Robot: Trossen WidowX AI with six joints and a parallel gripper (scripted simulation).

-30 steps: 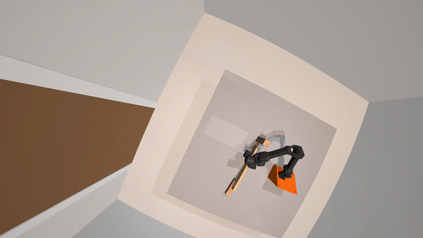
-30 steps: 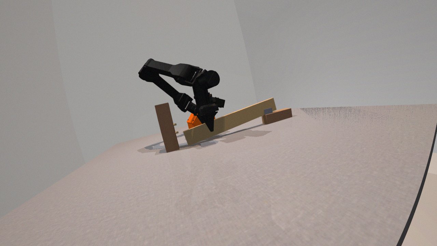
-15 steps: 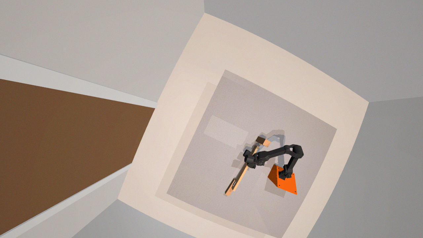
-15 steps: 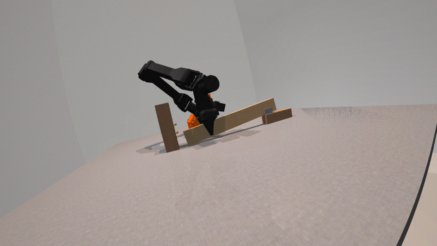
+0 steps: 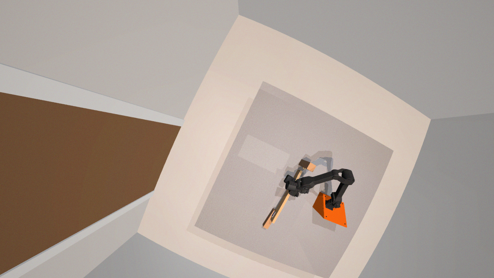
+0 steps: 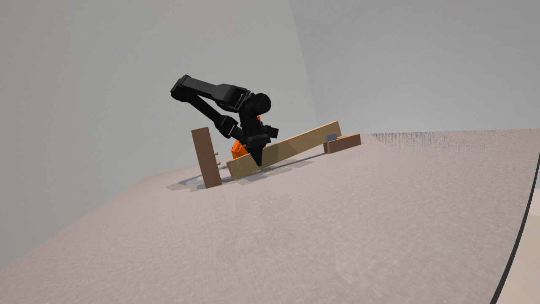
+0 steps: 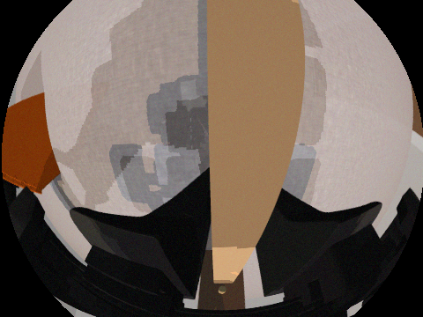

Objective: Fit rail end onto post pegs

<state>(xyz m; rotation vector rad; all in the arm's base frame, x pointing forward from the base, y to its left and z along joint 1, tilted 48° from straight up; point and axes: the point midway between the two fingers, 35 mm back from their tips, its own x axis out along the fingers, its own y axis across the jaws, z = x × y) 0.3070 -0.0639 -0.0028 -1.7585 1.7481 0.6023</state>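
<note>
We seem to be in a bare, plain-walled room, its use not named by anything we can read. Grey walls meet in corners around a pale floor, and a grey fabric-textured tabletop carries an orange-based robot arm, perhaps suggesting a lab.
</note>
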